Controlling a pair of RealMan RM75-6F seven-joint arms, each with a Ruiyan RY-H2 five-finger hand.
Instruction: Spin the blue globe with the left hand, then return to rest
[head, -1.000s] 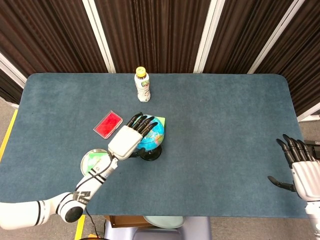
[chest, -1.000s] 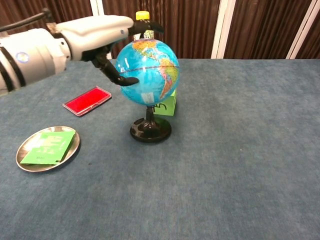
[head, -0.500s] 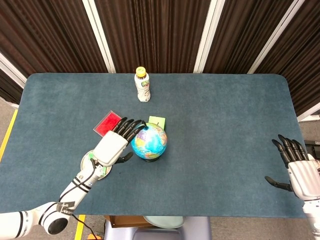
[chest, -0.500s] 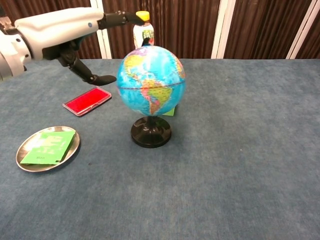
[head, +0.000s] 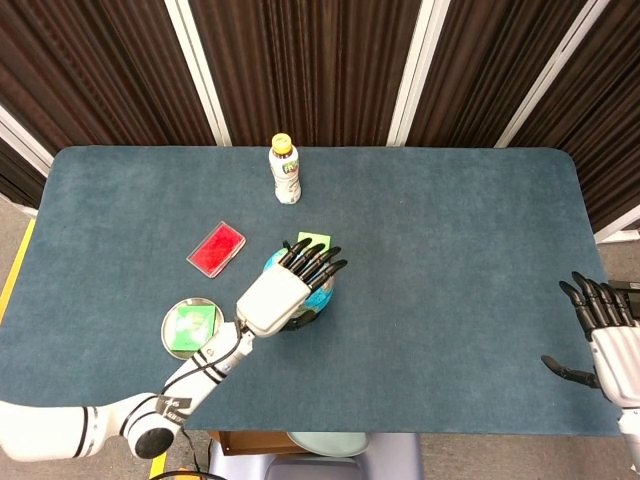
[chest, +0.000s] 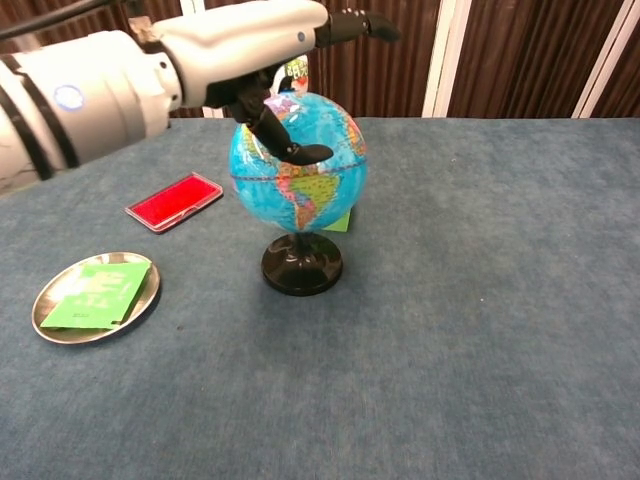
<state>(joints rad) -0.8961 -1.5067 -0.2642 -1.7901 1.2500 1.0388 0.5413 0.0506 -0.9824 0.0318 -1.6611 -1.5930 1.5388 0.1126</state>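
The blue globe (chest: 305, 195) stands upright on its black base (chest: 302, 266) in the middle-left of the table. My left hand (chest: 265, 45) lies flat above the globe's top, its fingers (chest: 358, 22) stretched out past the globe. The thumb (chest: 300, 151) hangs down against the globe's front upper face. In the head view the left hand (head: 290, 287) covers most of the globe (head: 321, 293). It holds nothing. My right hand (head: 606, 332) hovers at the table's right edge, fingers apart and empty.
A yellow-capped bottle (head: 286, 170) stands behind the globe. A small green box (chest: 342, 218) sits just behind the base. A red card (chest: 174, 200) lies to the left, and a metal plate (chest: 48, 315) holding a green packet (chest: 98, 293) is nearer the front left.
My left hand swung from the globe's left side to over its top, fingers now pointing right. The map on the globe has turned. My right hand shifted slightly.
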